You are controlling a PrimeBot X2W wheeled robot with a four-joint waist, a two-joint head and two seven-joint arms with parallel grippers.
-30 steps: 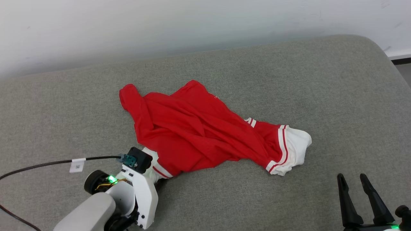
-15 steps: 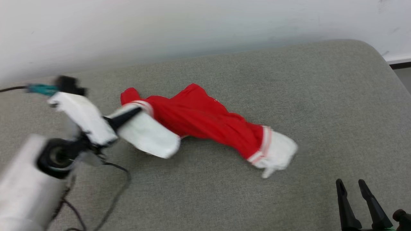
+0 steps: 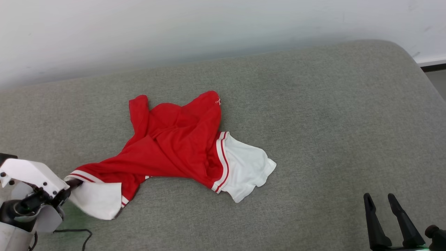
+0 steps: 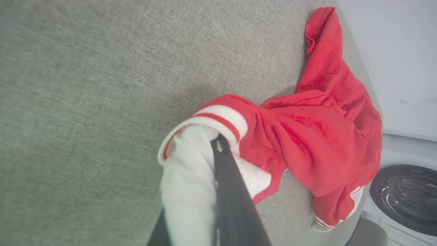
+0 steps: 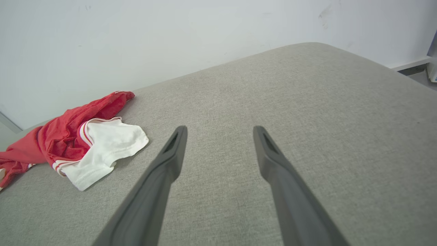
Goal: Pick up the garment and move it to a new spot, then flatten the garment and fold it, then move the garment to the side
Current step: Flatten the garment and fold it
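Observation:
The garment (image 3: 174, 146), a red jersey with white sleeves and red-white striped trim, lies crumpled on the grey cushion (image 3: 331, 122). My left gripper (image 3: 71, 183) at the lower left is shut on one white sleeve (image 3: 95, 198), stretching the cloth toward the left front. In the left wrist view the gripper (image 4: 218, 143) pinches that sleeve (image 4: 187, 184), with the garment (image 4: 324, 130) trailing beyond. The other white sleeve (image 3: 244, 170) lies flat to the right. My right gripper (image 3: 379, 198) hovers open at the lower right, well clear of the garment (image 5: 65, 136); its fingers (image 5: 170, 157) are spread with nothing between them.
A white wall (image 3: 209, 28) runs behind the cushion, whose rounded corner (image 3: 411, 52) is at the far right. A dark cable (image 3: 73, 233) trails under my left arm. In the left wrist view a round dark drum door (image 4: 406, 198) sits off the cushion's edge.
My left gripper, shut on the white sleeve, swung up and left, then came down to the lower left, dragging the garment leftward. The far sleeve slid left with it. The right gripper stayed put.

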